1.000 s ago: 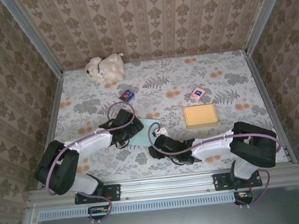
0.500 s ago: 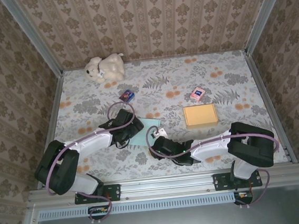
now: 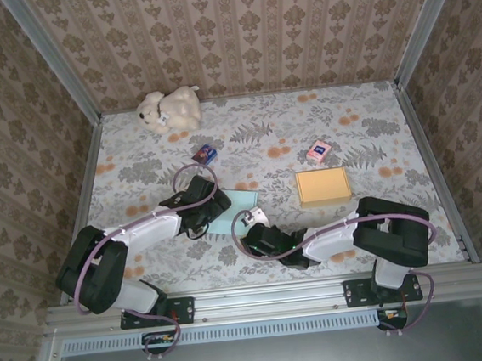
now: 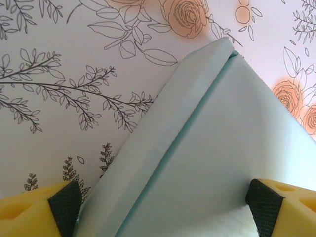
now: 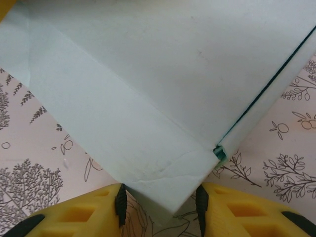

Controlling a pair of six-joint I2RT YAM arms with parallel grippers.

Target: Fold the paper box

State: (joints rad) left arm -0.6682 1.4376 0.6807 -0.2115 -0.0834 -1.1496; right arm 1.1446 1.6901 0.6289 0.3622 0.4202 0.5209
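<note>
Top external: the paper box (image 3: pixel 230 219) is found flat on the table (image 3: pixel 372 125), toward its near edge. Left wrist: the left gripper (image 4: pixel 163 207) is spread wide astride it, judged to steady it. Right wrist: a box corner is bracketed by the right gripper (image 5: pixel 160 202); clamping cannot be confirmed.

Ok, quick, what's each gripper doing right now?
Left gripper: open, jaws astride a corner of the paper box.
Right gripper: a box corner between its jaws; grip cannot be told.

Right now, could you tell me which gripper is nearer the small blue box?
Left. The left gripper is just on the near side of the small blue box; the right gripper is farther toward the bases.
</note>
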